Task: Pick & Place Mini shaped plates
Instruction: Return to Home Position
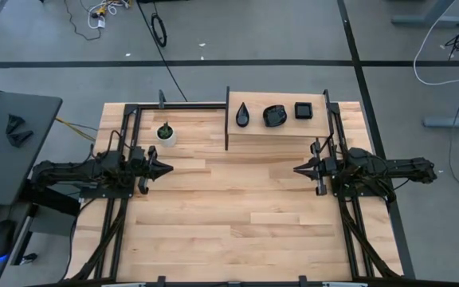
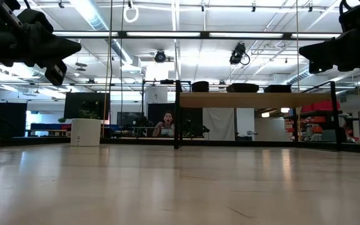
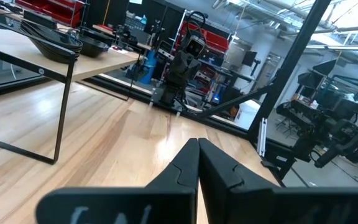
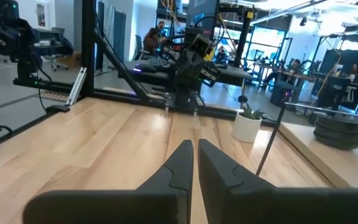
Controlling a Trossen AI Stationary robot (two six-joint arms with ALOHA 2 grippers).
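Fingers (image 3: 179, 171) of left gripper (image 1: 168, 169) pressed together, empty; right gripper (image 1: 296, 170) likewise closed, empty. Both hang above table (image 1: 229, 223), tips facing each other, well apart, wide bare wood between. Mini shaped plates (image 1: 275, 116) in three black stacks on shelf (image 1: 277, 134) at far edge: teardrop, rounded, square, side by side. White pot (image 1: 165, 135) with plant near left gripper, apart from shelf. Person (image 2: 166, 124) in room beyond table.

Matte black throughout: the left gripper (image 1: 166, 168) and right gripper (image 1: 297, 170) each taper to a pointed wedge of two angular fingers (image 3: 179, 177) (stepped notches along the inner edges). Behind each claw sit boxy housings (image 1: 349, 163) trailed by dark cables (image 1: 373, 187).
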